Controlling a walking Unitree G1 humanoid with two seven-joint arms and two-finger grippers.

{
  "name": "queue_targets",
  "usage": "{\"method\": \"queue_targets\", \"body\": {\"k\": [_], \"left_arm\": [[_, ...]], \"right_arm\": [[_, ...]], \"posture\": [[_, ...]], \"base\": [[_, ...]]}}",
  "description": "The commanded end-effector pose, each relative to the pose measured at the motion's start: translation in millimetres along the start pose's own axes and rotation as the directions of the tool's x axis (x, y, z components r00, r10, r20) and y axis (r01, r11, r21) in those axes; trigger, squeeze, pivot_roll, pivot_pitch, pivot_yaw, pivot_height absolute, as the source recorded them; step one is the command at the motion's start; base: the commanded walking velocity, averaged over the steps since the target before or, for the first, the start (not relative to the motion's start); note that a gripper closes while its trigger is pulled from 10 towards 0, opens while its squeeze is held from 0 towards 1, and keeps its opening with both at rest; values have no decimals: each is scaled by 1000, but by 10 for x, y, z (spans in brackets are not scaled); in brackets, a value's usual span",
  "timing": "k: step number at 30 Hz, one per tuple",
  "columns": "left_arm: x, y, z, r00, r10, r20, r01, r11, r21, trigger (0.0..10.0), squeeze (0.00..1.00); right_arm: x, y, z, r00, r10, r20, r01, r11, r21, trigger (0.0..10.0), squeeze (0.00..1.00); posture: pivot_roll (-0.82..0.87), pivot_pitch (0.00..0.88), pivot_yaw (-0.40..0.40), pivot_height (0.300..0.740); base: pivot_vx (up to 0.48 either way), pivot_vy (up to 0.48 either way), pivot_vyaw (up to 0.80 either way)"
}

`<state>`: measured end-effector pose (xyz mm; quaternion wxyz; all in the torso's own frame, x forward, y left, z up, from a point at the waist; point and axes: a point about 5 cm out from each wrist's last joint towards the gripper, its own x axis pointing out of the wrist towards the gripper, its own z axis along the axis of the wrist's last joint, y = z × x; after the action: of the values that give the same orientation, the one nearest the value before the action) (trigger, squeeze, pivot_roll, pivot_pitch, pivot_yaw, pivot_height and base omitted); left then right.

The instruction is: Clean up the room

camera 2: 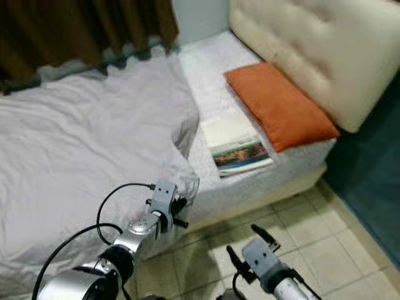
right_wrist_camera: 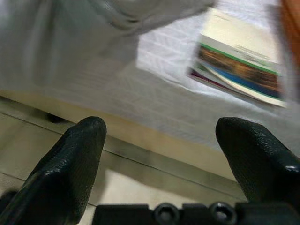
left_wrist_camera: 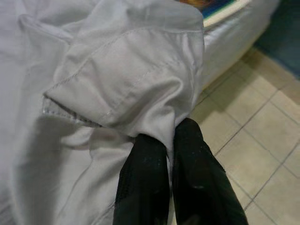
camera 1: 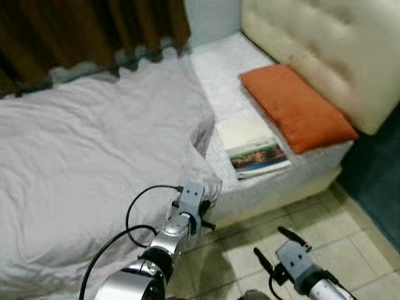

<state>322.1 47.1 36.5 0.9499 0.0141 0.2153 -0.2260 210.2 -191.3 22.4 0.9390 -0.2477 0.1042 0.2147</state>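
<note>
A grey bedsheet (camera 1: 94, 156) covers most of the mattress (camera 1: 215, 69), its near corner gathered into a folded peak at the bed's edge. The left gripper (left_wrist_camera: 169, 133), at the end of a silver arm trailing a black cable (camera 1: 134, 215), has that corner pinched: in the left wrist view its two black fingers (left_wrist_camera: 143, 178) are pressed close together with a fold of stitched hem caught between them, the cloth bunching above the fingertips.

Beyond the sheet's edge a strip of bare white quilted mattress runs to the head of the bed. On it lies a small stack of magazines (camera 1: 253, 149), a cream cover uppermost and a colourful one beneath, just beside the pulled-back sheet. An orange pillow (camera 1: 294, 106) rests next to the stack, against a cream tufted headboard (camera 1: 325, 44). Dark brown curtains (camera 1: 81, 28) hang behind the far side of the bed.

The right gripper (camera 1: 280, 244) hangs over the beige tiled floor (camera 1: 325, 219) in front of the bed, apart from the sheet. Its fingers (right_wrist_camera: 70, 159) are spread wide with nothing between them; in the right wrist view they frame the side of the mattress and the magazines above, the picture somewhat blurred.

A patch of dark teal wall (camera 1: 375, 181) lies to the right of the tiles, beside the bed's head end. The bed's pale base (camera 1: 281, 197) shows beneath the mattress edge.
</note>
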Motion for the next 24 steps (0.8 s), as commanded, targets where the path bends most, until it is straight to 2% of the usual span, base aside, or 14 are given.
{"method": "queue_targets", "body": {"k": [1,4,5,6,7,10,14,17,18,20,24], "left_arm": [[50,-431,-29,994,-111,-19,111,994,-2,10000,0],[33,-526,-121,986,-154,-57,155,987,26,10000,0],[5,-634,-239,970,-209,-122,222,970,103,10000,0],[5,-634,-239,970,-209,-122,222,970,103,10000,0],[-30,-704,-366,952,-240,-189,272,948,166,10000,0],[-69,-729,-489,939,-237,-248,295,927,230,10000,0],[-92,-749,-560,935,-226,-271,292,927,234,10000,0],[-78,-832,-524,941,-229,-248,278,942,187,10000,0],[-38,-940,-393,953,-239,-185,260,961,97,10000,1000],[-5,-1012,-262,959,-254,-126,261,964,47,10000,1000],[36,-1012,-77,966,-257,-39,257,966,18,10000,1000]], "right_arm": [[10,131,-10,999,41,-4,-41,999,11,10000,0],[17,154,-10,999,50,-3,-50,999,9,10000,0],[21,170,-12,998,58,-3,-58,998,8,10000,0],[21,170,-12,998,58,-3,-58,998,8,10000,0],[22,179,-16,998,63,-5,-63,998,8,10000,0],[23,196,-22,997,74,-11,-74,997,6,10000,0],[21,214,-19,996,84,-11,-84,996,6,10000,0],[25,234,-11,995,99,-9,-99,995,0,10000,0],[37,248,6,994,113,-3,-113,994,-7,10000,0],[51,245,20,993,117,2,-117,993,-11,10000,0],[64,207,27,995,101,8,-101,995,-4,10000,0]], "posture": [[-319,178,127,740],[-319,183,127,740],[-319,183,127,740],[-319,183,127,740],[-319,183,127,740],[-317,185,124,740],[-314,190,119,740],[-315,195,107,740],[-317,194,99,740],[-316,194,97,740],[-310,189,95,740]], "base": [[0,-480,0],[0,-426,0],[0,0,0],[0,0,0],[0,0,0],[0,0,0],[0,0,0],[0,0,0],[0,0,0],[0,0,0],[0,0,0]]}}
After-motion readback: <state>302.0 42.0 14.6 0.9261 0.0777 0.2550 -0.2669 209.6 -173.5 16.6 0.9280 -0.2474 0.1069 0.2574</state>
